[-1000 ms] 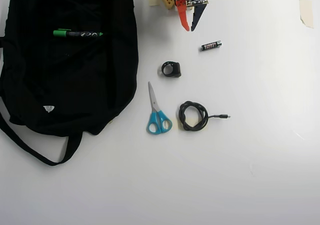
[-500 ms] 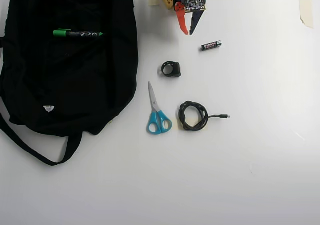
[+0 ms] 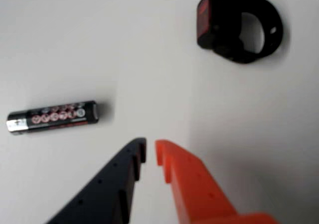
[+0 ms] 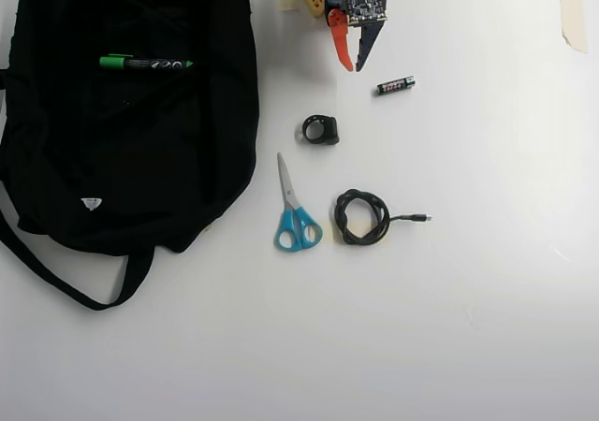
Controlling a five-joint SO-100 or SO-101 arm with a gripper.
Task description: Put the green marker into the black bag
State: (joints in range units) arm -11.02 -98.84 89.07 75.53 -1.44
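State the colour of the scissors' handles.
The scissors have bright blue handles with plain metal blades; this shows best in the overhead view.

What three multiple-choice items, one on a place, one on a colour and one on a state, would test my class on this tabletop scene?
1. Where does the green marker lie?
A. on the black bag
B. beside the scissors
C. between the pincer's fingers

2. What colour are the scissors' handles?
A. red
B. blue
C. yellow

3. In what state is the pincer?
A. shut on the battery
B. shut on the marker
C. nearly closed and holding nothing

Answers:
1. A, since the overhead view shows the marker on the bag's fabric, far from the arm.
2. B, as the overhead view shows blue loops.
3. C, since the wrist view shows the pincer with only a thin gap between its tips, bare table behind, and the battery lying apart.
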